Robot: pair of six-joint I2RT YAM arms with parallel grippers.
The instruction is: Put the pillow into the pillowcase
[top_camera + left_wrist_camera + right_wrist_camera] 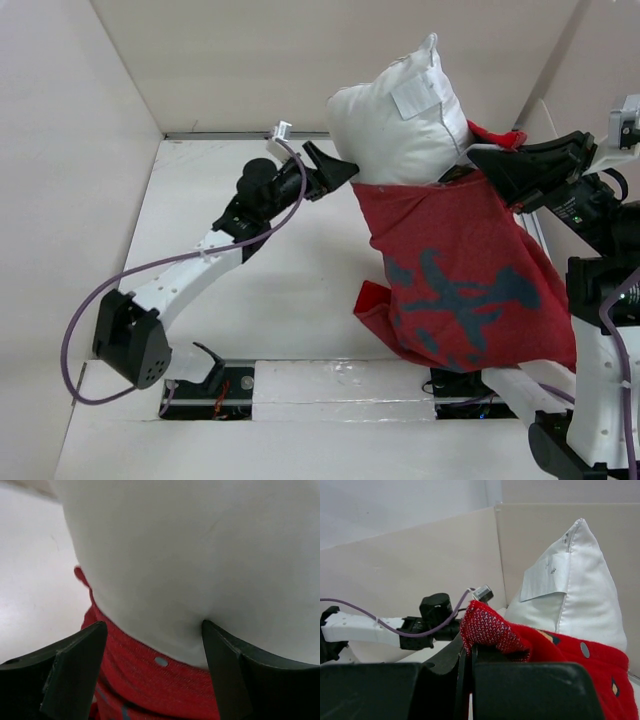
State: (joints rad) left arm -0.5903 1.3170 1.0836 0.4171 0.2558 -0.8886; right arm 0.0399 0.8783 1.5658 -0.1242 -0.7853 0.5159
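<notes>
Top view: the pillow (pixel 400 110) stands up out of the mouth of the pillowcase (pixel 460 270), its upper half bare with a white label (pixel 412 97) showing, its lower part inside the red cloth; the pillowcase droops from the mouth toward 6 o'clock above the tabletop (pixel 290 280); the left gripper (pixel 340 172) sits at 9 o'clock of the mouth, its tips against the pillow's side at the red rim; the right gripper (pixel 478 165) sits at 3 o'clock of the mouth, on the rim.

Left wrist view: the left gripper (pixel 152 625) is spread wide, gripping nothing; the pillow (pixel 200 555) bulges between and beyond its fingers (pixel 75 670), and the finger at 3 o'clock dimples the white fabric; the pillowcase (pixel 150 680) lies at 6 o'clock below the pillow, its rim running across between the fingers.

Right wrist view: the right gripper (pixel 470 650) is clenched on a fold of the pillowcase (pixel 487 627), which sticks up from the pinch at 12 o'clock; the pillow (pixel 575 600) rises at 2 o'clock, just beside the fold; the left arm (pixel 370 627) shows at 9 o'clock, well apart.
</notes>
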